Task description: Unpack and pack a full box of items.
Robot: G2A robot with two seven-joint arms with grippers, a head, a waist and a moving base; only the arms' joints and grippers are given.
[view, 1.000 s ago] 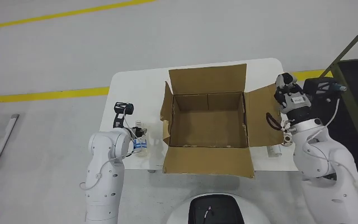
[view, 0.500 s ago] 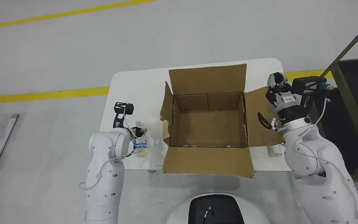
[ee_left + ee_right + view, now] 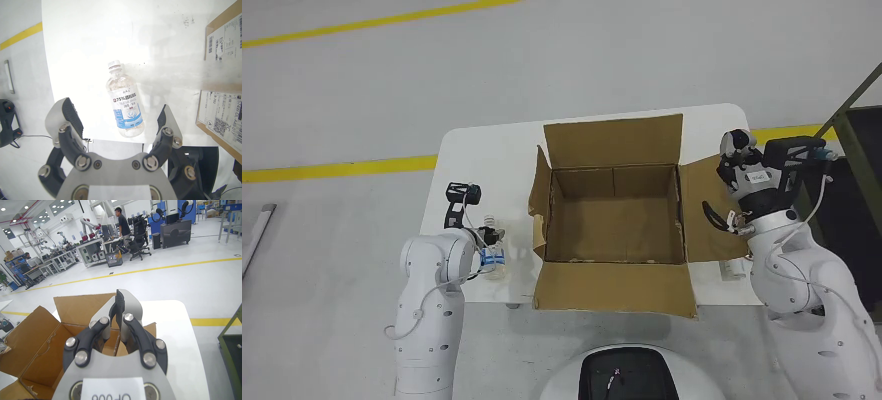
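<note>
Now we are looking at the clear plastic bottle with a white cap and a blue-and-white label [image 3: 123, 102]. It is lying on its side on the white table [image 3: 85, 47], near the front edge and just beside the left wall of the open brown cardboard box [image 3: 614, 228]. Our left gripper [image 3: 116, 113] is hanging over the bottle's lower half with its jaws spread wide, one on either side and touching nothing.

Our right arm has swung in from the table's right edge toward the box's right flap, and it is now holding still there. The right gripper [image 3: 119, 306] is clenched on nothing. The left arm and the bottle are keeping their places. We are judging that the box is unpacked and that repacking is starting with this bottle.

From above, the left arm is covering part of the bottle. In the right wrist view the closed fingers are hiding the box's far corner.
</note>
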